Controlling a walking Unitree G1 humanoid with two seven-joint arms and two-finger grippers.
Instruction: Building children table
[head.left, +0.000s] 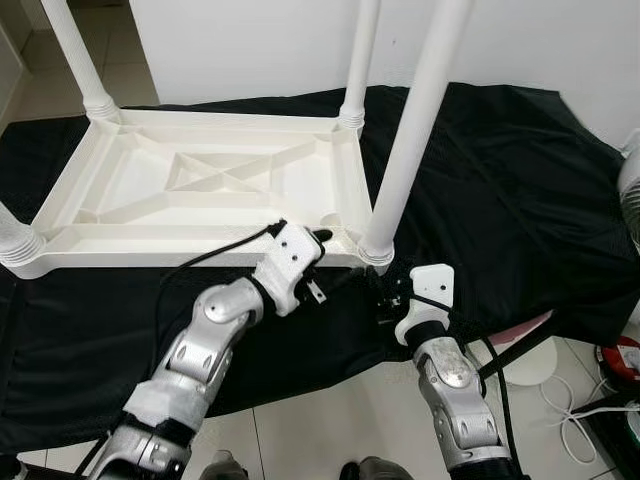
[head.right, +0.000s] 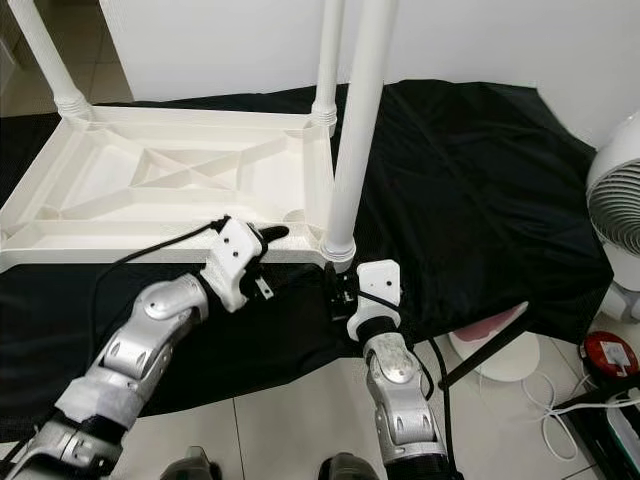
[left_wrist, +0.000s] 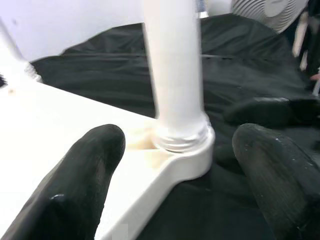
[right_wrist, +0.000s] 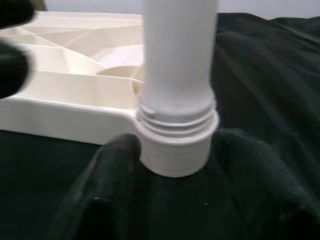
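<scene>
With both sets of jaws open around the near leg (head.left: 415, 130), the right gripper (head.left: 392, 300) should close on its threaded base and twist squarely, while the left gripper (head.left: 322, 240) steadies the tabletop (head.left: 200, 180).

Head stereo pair looks steeply down; both wrist cameras sit close, sharing the table leg (left_wrist: 175, 75) at 12 o'clock.

Both silver arms reach forward, elbows bent. Left claw (head.left: 318, 238) angled inward toward right, black fingers (left_wrist: 85, 175) spread wide apart. Right claw (right_wrist: 175, 165) pointing straight ahead, wrist upright, its fingers (right_wrist: 107, 175) parted too, close beside left claw.
</scene>
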